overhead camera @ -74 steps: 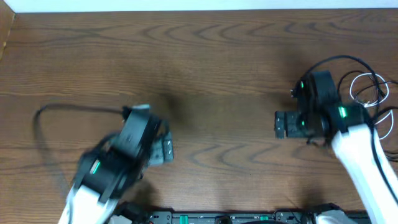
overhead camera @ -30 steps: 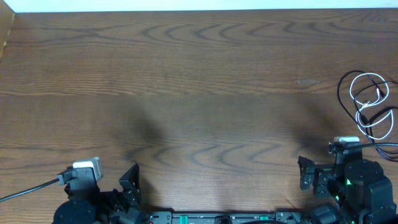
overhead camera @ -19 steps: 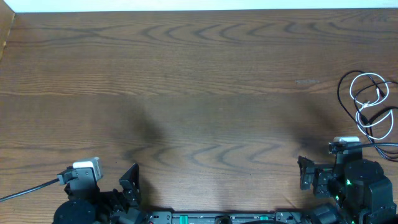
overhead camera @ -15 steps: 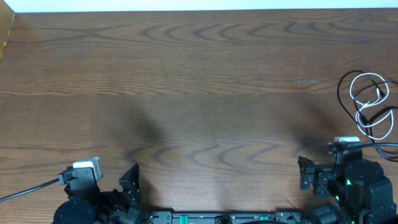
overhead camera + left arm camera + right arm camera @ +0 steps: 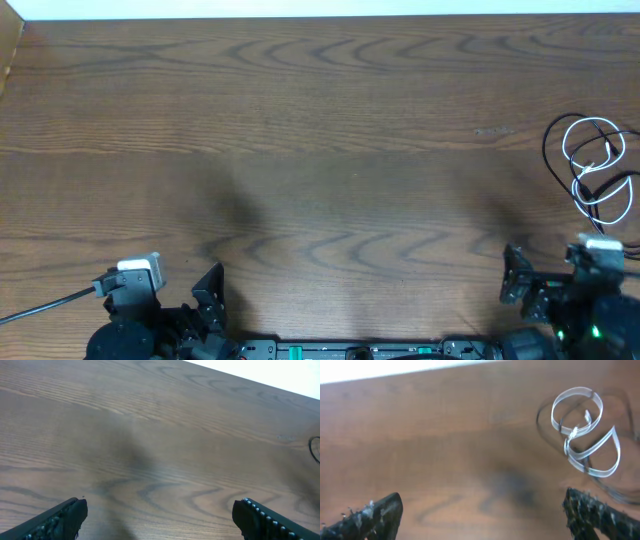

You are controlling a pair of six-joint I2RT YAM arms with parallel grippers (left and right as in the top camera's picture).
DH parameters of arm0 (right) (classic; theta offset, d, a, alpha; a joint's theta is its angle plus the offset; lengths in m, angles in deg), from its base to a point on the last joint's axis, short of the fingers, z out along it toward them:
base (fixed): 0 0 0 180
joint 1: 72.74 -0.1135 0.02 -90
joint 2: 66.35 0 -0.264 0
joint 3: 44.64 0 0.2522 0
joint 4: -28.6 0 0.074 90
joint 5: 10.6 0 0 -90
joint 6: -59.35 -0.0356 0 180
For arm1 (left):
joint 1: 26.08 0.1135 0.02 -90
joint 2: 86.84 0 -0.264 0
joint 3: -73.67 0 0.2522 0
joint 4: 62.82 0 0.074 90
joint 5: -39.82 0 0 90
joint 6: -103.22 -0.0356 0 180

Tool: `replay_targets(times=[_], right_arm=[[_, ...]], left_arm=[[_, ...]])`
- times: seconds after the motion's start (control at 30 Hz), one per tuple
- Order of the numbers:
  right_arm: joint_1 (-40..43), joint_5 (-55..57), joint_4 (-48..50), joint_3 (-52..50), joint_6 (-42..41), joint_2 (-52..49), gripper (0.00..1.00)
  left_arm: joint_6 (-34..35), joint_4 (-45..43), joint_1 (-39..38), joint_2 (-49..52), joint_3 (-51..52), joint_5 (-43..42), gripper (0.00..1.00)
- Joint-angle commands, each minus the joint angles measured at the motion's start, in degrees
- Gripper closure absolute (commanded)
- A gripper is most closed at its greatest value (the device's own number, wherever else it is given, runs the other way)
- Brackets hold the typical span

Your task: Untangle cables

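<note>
Wood-grain table (image 5: 320, 120), white cable (image 5: 576, 391) and black cable (image 5: 546, 145) looped at right edge

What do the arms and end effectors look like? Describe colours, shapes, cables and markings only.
Both arms are black. The left arm carries a white block and a black cable trailing off. The right arm shows a green light and a similar white block. The left end effector and right end effector each have two dark fingers with ribbed inner edges.
</note>
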Motion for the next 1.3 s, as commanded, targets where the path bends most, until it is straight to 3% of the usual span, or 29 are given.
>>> replay_targets(times=[0.0,0.3,0.57,1.27], right_arm=[[1.86,-0.17,3.10,-2.78,6.49,4.04,0.01],[7.32,-3.13,19.06,-16.31,7.48,14.91,0.01],[14.93,-11.45,32.68,-25.77,7.52,15.37,0.01],[14.51,-14.82,74.55,-49.81,7.48,15.43,0.01]], left_arm=[[-0.11,0.13,-0.17,-0.09,0.35,0.98,0.02],[-0.11,0.11,-0.17,-0.09,0.35,0.98,0.02],[-0.11,0.13,-0.17,-0.09,0.35,0.98,0.02],[-0.11,0.11,-0.17,-0.09,0.35,0.98,0.02]])
